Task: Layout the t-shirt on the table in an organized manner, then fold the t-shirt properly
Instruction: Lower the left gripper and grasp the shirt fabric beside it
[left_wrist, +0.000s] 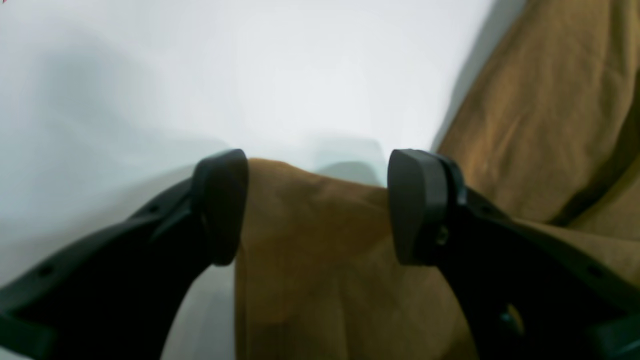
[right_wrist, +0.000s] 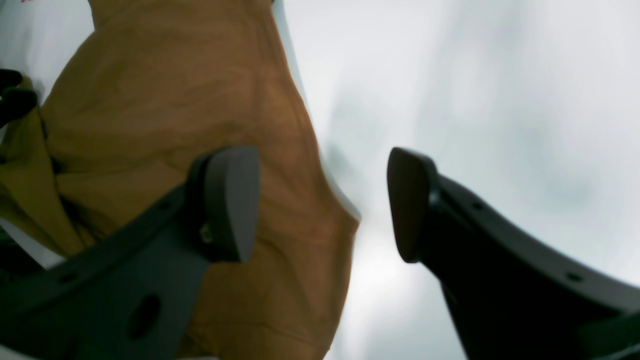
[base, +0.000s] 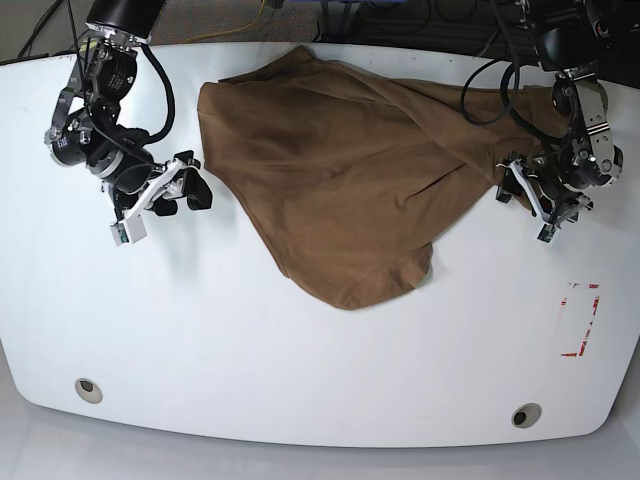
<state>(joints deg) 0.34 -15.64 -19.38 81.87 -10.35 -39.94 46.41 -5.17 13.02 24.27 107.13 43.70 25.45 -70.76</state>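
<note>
The tan-brown t-shirt (base: 340, 180) lies bunched and wrinkled on the far half of the white table (base: 300, 370), with one point of cloth reaching toward the front. My left gripper (base: 510, 186) is at the shirt's right end. In the left wrist view this gripper (left_wrist: 317, 207) is open, its jaws straddling a flap of the shirt (left_wrist: 310, 240) that lies under them. My right gripper (base: 190, 186) hovers just off the shirt's left edge. In the right wrist view it (right_wrist: 322, 205) is open, one finger (right_wrist: 232, 200) over the cloth (right_wrist: 165, 100), the other over bare table (right_wrist: 500, 100).
A red dashed rectangle (base: 580, 320) is marked near the table's right edge. Two round grey holes (base: 88, 389) (base: 526, 414) sit near the front corners. Dark cables (base: 490, 70) run down from the far edge to the arm beside the shirt.
</note>
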